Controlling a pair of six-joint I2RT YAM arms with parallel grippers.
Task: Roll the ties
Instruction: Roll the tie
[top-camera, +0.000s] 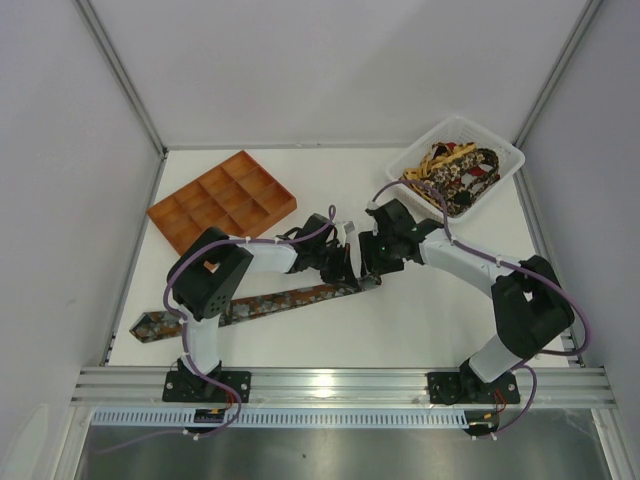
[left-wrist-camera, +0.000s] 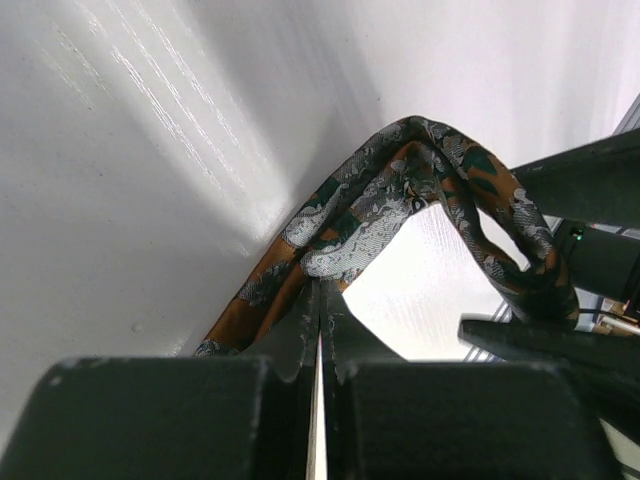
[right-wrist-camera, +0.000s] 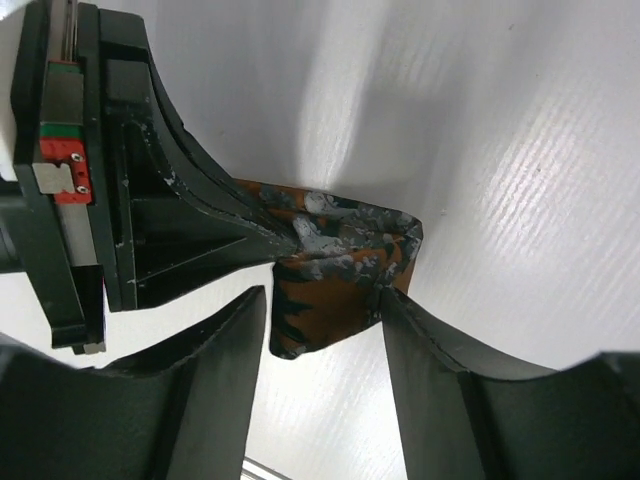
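A long tie (top-camera: 270, 302) with a rust-orange, grey and black pattern lies flat across the table from the front left towards the middle. Its right end is folded up between both grippers. My left gripper (top-camera: 345, 268) is shut on the fold; in the left wrist view (left-wrist-camera: 320, 288) the jaws pinch the tie (left-wrist-camera: 380, 200), which loops off to the right. My right gripper (top-camera: 368, 268) is open, and in the right wrist view (right-wrist-camera: 322, 300) its fingers straddle the tie's folded end (right-wrist-camera: 340, 260). The right finger touches the fabric's edge.
An orange compartment tray (top-camera: 222, 200) stands at the back left. A white basket (top-camera: 500, 150) at the back right holds several more patterned ties (top-camera: 455, 172). Grey walls close in both sides. A metal rail (top-camera: 340, 382) runs along the near edge.
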